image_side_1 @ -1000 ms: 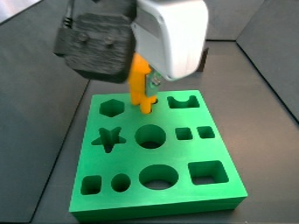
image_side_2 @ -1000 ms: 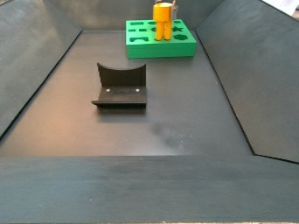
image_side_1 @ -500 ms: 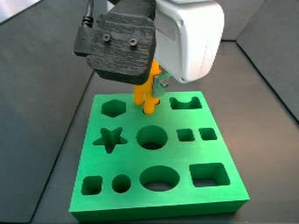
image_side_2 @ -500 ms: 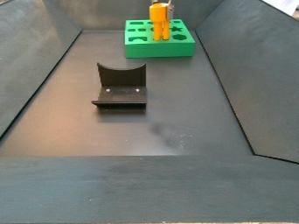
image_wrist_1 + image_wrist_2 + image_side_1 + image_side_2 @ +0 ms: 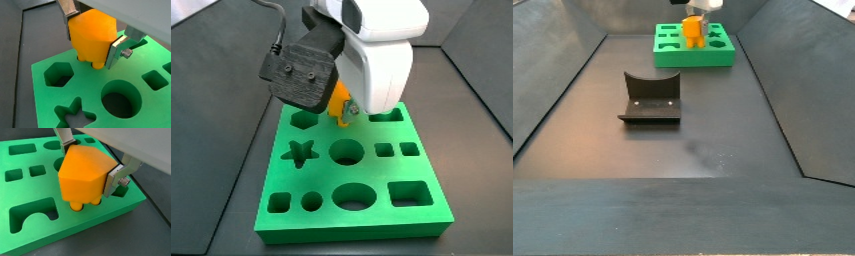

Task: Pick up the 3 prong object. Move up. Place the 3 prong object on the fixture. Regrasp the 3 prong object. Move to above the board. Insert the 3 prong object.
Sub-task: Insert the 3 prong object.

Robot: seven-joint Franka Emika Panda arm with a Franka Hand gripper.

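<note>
The orange-yellow 3 prong object (image 5: 92,36) (image 5: 81,176) stands upright between my gripper's silver fingers (image 5: 121,47), its prongs down at the green board (image 5: 47,100) (image 5: 27,188). In both wrist views the prong tips sit at or in the three small round holes near the board's edge. My gripper (image 5: 342,108) is shut on the 3 prong object (image 5: 339,106) above the far part of the board (image 5: 331,205). In a side view the piece (image 5: 692,30) stands on the board (image 5: 673,55). The dark fixture (image 5: 649,98) stands apart on the floor.
The board has hexagon (image 5: 57,74), star (image 5: 75,116), round (image 5: 119,100) and square (image 5: 155,80) cut-outs near the piece. Dark grey bin walls slope up round the floor (image 5: 714,150). The arm's white body (image 5: 378,40) hangs over the board's far end.
My gripper has moved down with the 3 prong object, bringing its prongs to the board's small holes. The arm's wrist has lowered and turned in a side view.
</note>
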